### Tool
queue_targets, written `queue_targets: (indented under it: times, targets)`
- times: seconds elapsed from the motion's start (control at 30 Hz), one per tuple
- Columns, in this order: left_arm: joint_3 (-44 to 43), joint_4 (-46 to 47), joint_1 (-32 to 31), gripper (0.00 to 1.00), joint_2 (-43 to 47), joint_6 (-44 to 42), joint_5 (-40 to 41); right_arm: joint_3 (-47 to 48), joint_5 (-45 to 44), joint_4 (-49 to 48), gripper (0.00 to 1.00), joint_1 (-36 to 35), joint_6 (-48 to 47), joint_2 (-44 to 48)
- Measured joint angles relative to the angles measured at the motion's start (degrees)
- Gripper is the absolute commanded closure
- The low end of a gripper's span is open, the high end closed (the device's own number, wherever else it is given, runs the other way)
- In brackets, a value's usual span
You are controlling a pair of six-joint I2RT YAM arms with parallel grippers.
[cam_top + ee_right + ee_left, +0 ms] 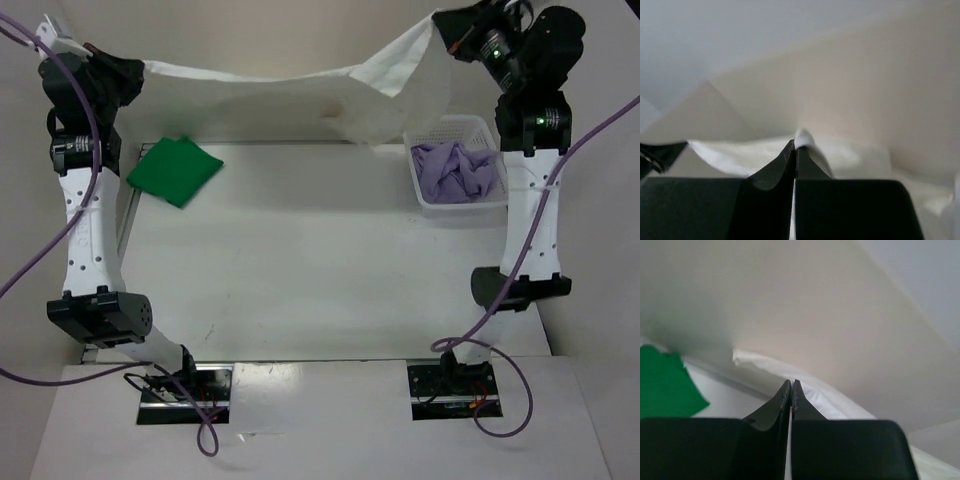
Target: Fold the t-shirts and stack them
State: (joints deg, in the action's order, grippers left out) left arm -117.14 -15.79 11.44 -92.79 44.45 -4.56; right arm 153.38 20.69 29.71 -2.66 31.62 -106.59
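Observation:
The cream-white t-shirt (290,100) hangs stretched across the back of the table between my two raised grippers. My left gripper (135,72) is shut on its left end; the left wrist view shows the cloth (840,405) pinched at the jaws (791,385). My right gripper (450,38) is shut on its right end, with cloth (805,137) bunched at the tips (795,145). The folded green t-shirt (173,168) lies on the table at the back left, and shows in the left wrist view (665,385). The crumpled lavender t-shirt (458,170) lies in the white mesh basket (462,126).
The basket stands at the back right of the white table (320,260), close beside my right arm. Purple cables (60,240) run along both arms. The table's near edge (320,360) lies just ahead of the arm bases.

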Motion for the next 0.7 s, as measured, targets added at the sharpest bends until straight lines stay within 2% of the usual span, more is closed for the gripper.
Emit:
queue_targets:
  times: [0.17, 0.27, 0.37, 0.5, 0.7]
  targets:
    - [21.33, 1.42, 0.00, 1.00, 7.85, -1.40, 1.62, -45.40, 1.31, -3.87, 1.00, -2.49, -3.06, 17.59]
    - [35.85, 1.42, 0.00, 1.00, 10.88, -2.45, 2.75, -68.22, 2.01, -2.84, 1.00, -3.21, -4.13, 21.97]
    - [49.05, 0.50, 0.07, 1.00, 12.83, -2.56, 4.02, -86.73, 1.42, 0.52, 1.00, -3.21, -4.63, 24.09]
    - [61.22, -1.77, 0.94, 1.00, 14.56, -2.60, 4.72, -99.12, 0.94, 6.10, 1.00, -3.21, -4.70, 27.56]
    - [69.22, -3.72, 5.03, 1.00, 17.79, -2.54, 4.33, -101.39, 0.94, 10.29, 1.00, -3.21, -3.69, 33.40]
